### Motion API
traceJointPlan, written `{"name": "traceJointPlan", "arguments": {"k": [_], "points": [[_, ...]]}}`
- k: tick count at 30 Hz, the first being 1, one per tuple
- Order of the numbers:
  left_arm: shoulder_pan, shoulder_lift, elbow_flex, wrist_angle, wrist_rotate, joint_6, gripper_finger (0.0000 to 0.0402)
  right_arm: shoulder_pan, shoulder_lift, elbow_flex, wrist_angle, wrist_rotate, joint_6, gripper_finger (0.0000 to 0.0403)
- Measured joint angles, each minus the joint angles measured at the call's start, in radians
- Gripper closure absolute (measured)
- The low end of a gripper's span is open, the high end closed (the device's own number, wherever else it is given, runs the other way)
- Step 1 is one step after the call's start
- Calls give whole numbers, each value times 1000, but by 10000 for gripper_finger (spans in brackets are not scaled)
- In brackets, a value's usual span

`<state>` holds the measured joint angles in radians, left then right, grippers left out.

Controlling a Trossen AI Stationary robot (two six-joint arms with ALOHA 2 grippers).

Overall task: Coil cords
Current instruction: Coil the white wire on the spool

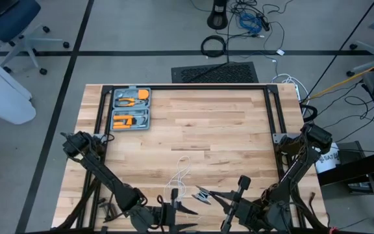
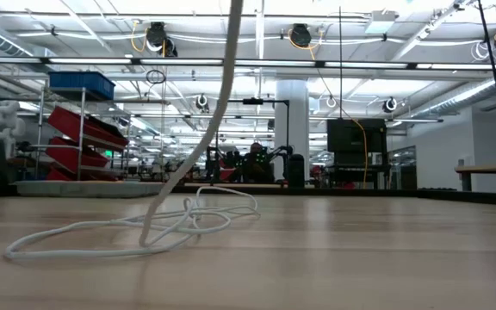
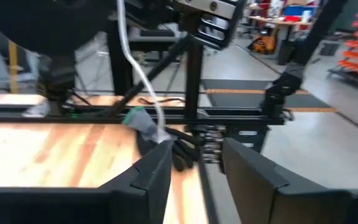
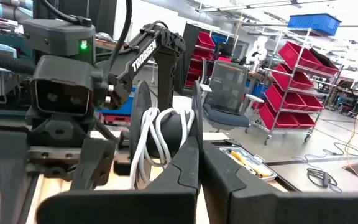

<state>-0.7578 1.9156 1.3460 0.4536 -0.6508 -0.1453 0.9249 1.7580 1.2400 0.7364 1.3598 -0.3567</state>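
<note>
Right claw (image 4: 194, 146) clamps reel (image 4: 176, 134), several white cord (image 4: 151, 140) turns already wound on it. Left claw (image 3: 194, 168) jaws narrow, cord running up beyond one fingertip. Loose loops remain on desk (image 1: 226, 123) ahead of both claws. Judged partway; slack left to wind.

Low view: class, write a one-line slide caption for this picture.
A thin white cord lies in loose loops on the wooden table, one strand rising steeply out of frame.
</note>
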Motion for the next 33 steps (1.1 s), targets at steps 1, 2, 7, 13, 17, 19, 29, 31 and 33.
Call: {"name": "traceJointPlan", "arguments": {"k": [1, 2, 7, 13, 17, 19, 29, 31, 33], "points": [[3, 2, 0, -1, 14, -9, 241, 0, 0, 0, 0, 0, 0, 403], [6, 5, 0, -3, 25, -14, 236, 0, 0, 0, 0, 0, 0, 403], [21, 57, 0, 39, 33, -6, 228, 0, 0, 0, 0, 0, 1, 403], [24, 123, 0, 83, 4, 3, 228, 0, 0, 0, -1, 0, 7, 403], [24, 143, 0, 80, -43, -1, 227, 0, 0, 0, 0, 0, 0, 403], [26, 153, 0, 78, -46, -3, 227, 0, 0, 0, 0, 0, -2, 403], [27, 160, 0, 76, -15, -33, 228, 0, 0, 0, 0, -2, 2, 403], [29, 160, 0, 76, -10, -33, 228, 0, 0, 0, 0, -2, 2, 403], [29, 166, 0, 82, -7, -33, 228, 0, 0, 0, 0, -2, 1, 403]]}}
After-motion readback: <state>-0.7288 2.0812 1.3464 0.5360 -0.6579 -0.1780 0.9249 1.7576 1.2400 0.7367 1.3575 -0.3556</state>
